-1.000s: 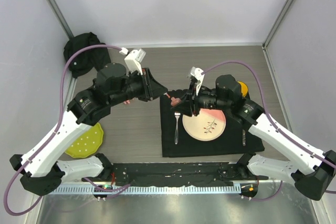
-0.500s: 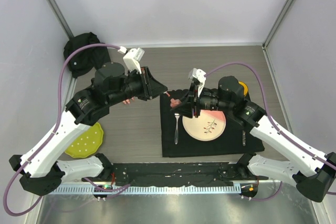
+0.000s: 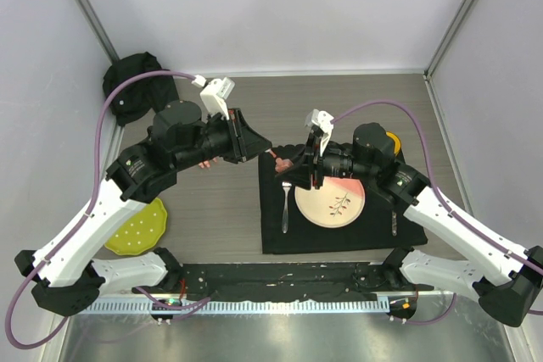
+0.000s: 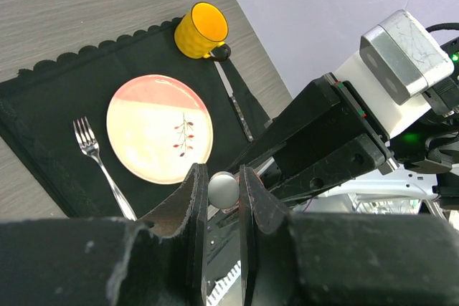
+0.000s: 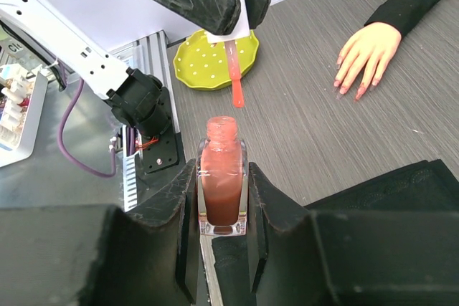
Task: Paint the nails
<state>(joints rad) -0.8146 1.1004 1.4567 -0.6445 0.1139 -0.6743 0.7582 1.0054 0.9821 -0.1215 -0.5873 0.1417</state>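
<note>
The right end effector is clamped on an open, upright polish bottle. The left end effector pinches the white cap, its brush hanging just above the bottle. The nails tip the mannequin hand, which lies flat on the table, well apart from both.

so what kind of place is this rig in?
Probably a lab test cell staged as a dinner setting: bare white enclosure walls, a plate and fork on a black placemat, plus a mannequin hand.
</note>
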